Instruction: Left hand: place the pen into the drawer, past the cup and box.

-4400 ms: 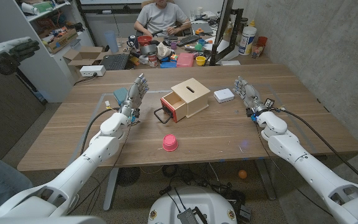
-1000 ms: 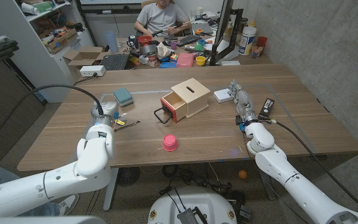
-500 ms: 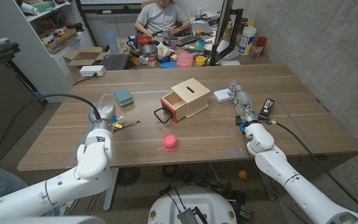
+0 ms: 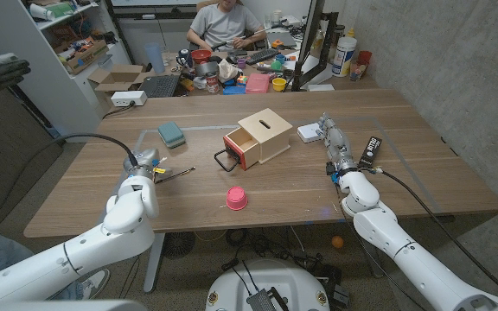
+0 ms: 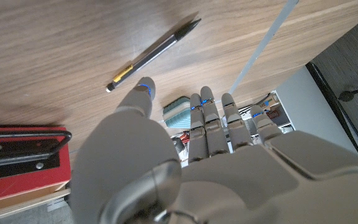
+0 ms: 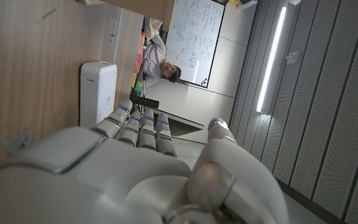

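The left hand (image 5: 197, 155) is being held just above the near-left part of the table (image 4: 422, 164), fingers stretched out side by side and thumb apart, with nothing grasped in it. In the left wrist view the pen (image 5: 154, 54) is seen lying flat on the wood just beyond the fingertips (image 5: 205, 99), apart from them, not yet touched. In the head view the pen (image 4: 173, 172) is shown just to the right of the left hand (image 4: 145, 164), its long axis running left to right with a slight tilt toward the far side at its right end.

The coming grasp is judged to depend on that relation: the pen is lying close on the hand's right, across the reach, so the fingers would have to be brought over the barrel and closed across it. The left hand is much the nearer one; the right hand (image 4: 336, 142) is being kept well apart on the right side of the table, fingers extended and empty, near a white device (image 4: 309, 132).

Further right and farther from the pen, the wooden box (image 4: 260, 136) is standing with its red drawer (image 4: 236, 146) pulled open toward the left. The pink cup (image 4: 235, 199) is resting nearer the front edge, in front of the box. A teal sponge (image 4: 171, 132) is lying on the far side of the left hand. A seated person (image 4: 223, 22) is being seen behind the table.
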Robot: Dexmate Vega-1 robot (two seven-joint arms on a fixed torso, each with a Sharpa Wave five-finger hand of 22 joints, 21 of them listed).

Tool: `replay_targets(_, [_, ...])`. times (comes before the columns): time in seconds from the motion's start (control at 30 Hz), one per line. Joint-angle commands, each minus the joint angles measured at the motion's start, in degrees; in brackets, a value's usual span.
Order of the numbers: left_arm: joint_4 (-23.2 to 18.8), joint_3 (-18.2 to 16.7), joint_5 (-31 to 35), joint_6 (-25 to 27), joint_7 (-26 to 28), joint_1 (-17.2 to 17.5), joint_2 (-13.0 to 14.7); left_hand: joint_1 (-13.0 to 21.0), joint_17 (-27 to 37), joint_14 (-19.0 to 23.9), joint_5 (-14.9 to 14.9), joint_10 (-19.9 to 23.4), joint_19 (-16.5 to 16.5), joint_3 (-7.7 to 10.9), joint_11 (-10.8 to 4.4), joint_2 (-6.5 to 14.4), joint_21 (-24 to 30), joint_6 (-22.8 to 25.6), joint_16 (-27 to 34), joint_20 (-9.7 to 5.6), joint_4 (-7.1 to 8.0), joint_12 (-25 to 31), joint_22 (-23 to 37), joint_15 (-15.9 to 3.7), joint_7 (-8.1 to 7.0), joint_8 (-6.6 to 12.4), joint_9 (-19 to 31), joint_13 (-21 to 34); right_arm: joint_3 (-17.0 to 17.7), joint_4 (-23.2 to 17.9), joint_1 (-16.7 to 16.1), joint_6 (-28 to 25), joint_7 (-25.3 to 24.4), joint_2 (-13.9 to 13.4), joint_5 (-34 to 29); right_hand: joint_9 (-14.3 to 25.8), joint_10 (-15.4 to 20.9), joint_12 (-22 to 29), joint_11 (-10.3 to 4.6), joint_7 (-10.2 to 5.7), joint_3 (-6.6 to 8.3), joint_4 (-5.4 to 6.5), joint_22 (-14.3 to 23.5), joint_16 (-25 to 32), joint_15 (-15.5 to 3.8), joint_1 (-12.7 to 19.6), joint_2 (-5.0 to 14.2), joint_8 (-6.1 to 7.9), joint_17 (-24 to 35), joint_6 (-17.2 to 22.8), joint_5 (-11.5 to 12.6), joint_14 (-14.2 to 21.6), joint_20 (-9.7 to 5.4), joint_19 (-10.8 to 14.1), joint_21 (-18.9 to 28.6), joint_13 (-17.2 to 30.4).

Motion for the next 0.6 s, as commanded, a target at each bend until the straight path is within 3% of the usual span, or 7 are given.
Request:
replay_targets(0.03, [3.2, 12.2, 3.8, 1.4, -9.4, -12.1, 2.8, 0.8, 0.0, 0.6, -0.3, 0.6, 0.4, -0.04, -0.30, -0.1, 0.5, 0.9, 0.1, 0.22, 0.07, 0.2, 0.1, 0.05, -0.27, 0.42, 0.1, 0.1, 0.1, 1.7, 0.6, 2.0, -0.3, 1.3, 0.1, 0.2, 0.3, 0.5, -0.06, -0.38, -0.21, -0.06, 0.2, 0.5, 0.19, -0.5, 0.00, 0.55, 0.2, 0.4, 0.4, 0.2, -0.06, 0.0, -0.2, 0.2])
replay_targets(0.6, [3.4, 13.3, 9.5, 2.4, -13.0, -12.4, 0.9, 1.7, 0.0, 2.0, -0.6, 4.3, 1.0, -0.25, -1.27, 0.2, 0.7, 4.7, 0.5, 0.31, 0.34, 0.5, 0.1, 0.80, -0.71, 0.99, 0.1, 0.1, 0.4, 1.7, 1.3, 1.9, 0.3, 1.1, 0.5, 0.2, 0.2, 0.5, -0.09, -0.77, -0.38, -0.09, 0.2, 0.4, 0.35, -0.6, -0.03, 0.50, 0.1, 0.4, 0.4, 0.2, 0.14, -0.3, -0.6, 0.2])
